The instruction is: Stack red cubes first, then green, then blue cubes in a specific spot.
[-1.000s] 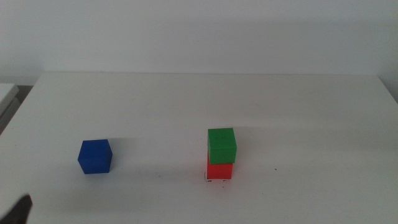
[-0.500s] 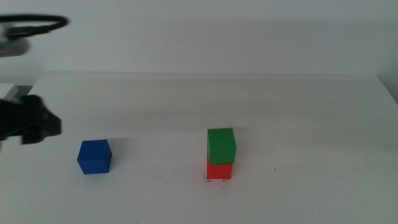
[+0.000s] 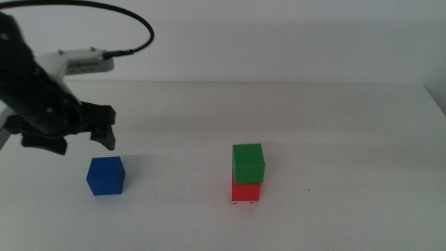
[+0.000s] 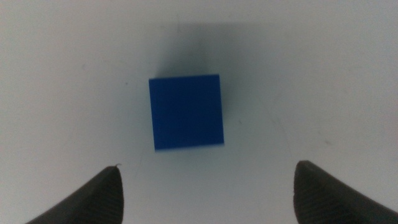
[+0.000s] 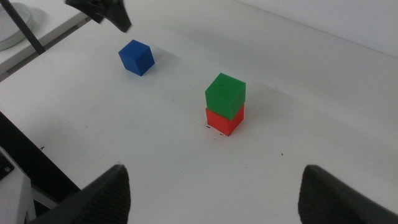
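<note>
**Left gripper poised above the blue cube, jaws spread wide**

Nearest the camera in the middle view, tiny black pen marks show at the foot of the small matte bright-red cube, which stands on the white table. The matte bright-green cube sits on top of it, slightly offset.

Well to the left on the table lies the small solid deep-blue cube, standing alone. Just above and behind it hangs the left gripper, its two dark jaws spread wide and holding nothing. In the left wrist view the blue cube lies ahead of the jaw tips, roughly centred across the gap between them, touching neither.

The right gripper waits well back from the stack, jaws wide apart and empty.
</note>
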You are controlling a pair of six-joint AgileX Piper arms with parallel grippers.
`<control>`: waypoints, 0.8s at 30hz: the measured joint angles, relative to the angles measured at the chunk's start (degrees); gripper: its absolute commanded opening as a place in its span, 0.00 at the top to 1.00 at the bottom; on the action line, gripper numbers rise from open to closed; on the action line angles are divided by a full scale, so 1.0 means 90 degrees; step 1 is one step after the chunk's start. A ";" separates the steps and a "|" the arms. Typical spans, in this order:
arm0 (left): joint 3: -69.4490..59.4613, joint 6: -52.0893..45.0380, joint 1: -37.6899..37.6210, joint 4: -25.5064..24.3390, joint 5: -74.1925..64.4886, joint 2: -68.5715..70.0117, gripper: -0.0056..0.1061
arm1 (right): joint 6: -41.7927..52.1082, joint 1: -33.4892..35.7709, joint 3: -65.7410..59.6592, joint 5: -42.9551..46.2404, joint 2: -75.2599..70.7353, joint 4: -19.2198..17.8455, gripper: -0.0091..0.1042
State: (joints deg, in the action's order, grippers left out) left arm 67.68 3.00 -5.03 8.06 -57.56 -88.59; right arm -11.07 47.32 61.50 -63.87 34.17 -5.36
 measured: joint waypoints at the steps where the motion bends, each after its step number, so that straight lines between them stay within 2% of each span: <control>1: 0.0056 0.0015 0.0000 -0.0012 0.0028 -0.0193 0.11 | 0.0000 0.0000 0.0000 0.0000 0.0000 0.0000 0.14; 12: 0.0143 0.0117 0.0000 -0.0109 0.0599 -0.1549 0.11 | 0.0000 0.0000 0.0000 0.0000 0.0000 0.0000 0.14; 24: 0.0143 -0.0076 0.0000 -0.0139 0.0891 -0.2210 0.12 | 0.0000 0.0000 0.0000 0.0000 0.0000 0.0000 0.14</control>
State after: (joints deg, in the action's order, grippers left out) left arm 68.97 2.31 -5.03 6.80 -49.54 -108.48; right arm -11.07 47.32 61.50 -63.87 34.17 -5.36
